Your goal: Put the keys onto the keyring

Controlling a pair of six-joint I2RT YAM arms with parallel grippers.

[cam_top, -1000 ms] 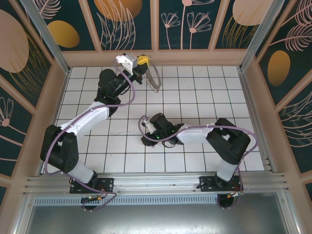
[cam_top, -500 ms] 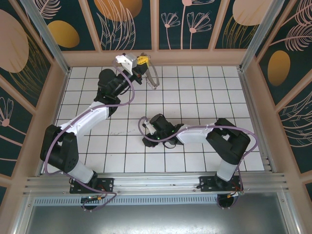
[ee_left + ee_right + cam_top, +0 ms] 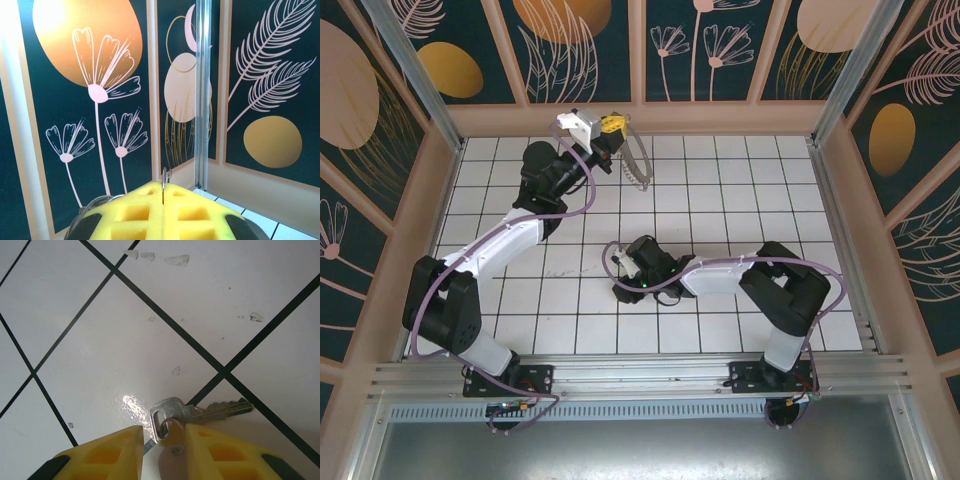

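A silver key (image 3: 200, 411) lies flat on the white tile floor, with a small split ring and a pale tab (image 3: 172, 460) through the hole in its head. My right gripper (image 3: 164, 432) is low over it, open. The key's head and small ring sit between the yellow pads (image 3: 112, 452), the right pad close against them. In the top view that gripper (image 3: 622, 288) is mid-floor, covering the key. At the back, my left gripper (image 3: 611, 126) is shut on the keyring (image 3: 638, 180), a large thin ring held up off the floor. Its wire (image 3: 163, 181) stands pinched between the left gripper's (image 3: 163, 200) shut pads.
Patterned walls and a metal corner post (image 3: 202, 95) stand close behind the left gripper. A cable loop (image 3: 611, 250) curls beside the right wrist. Open tile floor (image 3: 740, 190) stretches to the right of the keyring.
The right jaws have narrowed a little around the key's head and the right arm has settled slightly. The left arm holds the keyring almost still.
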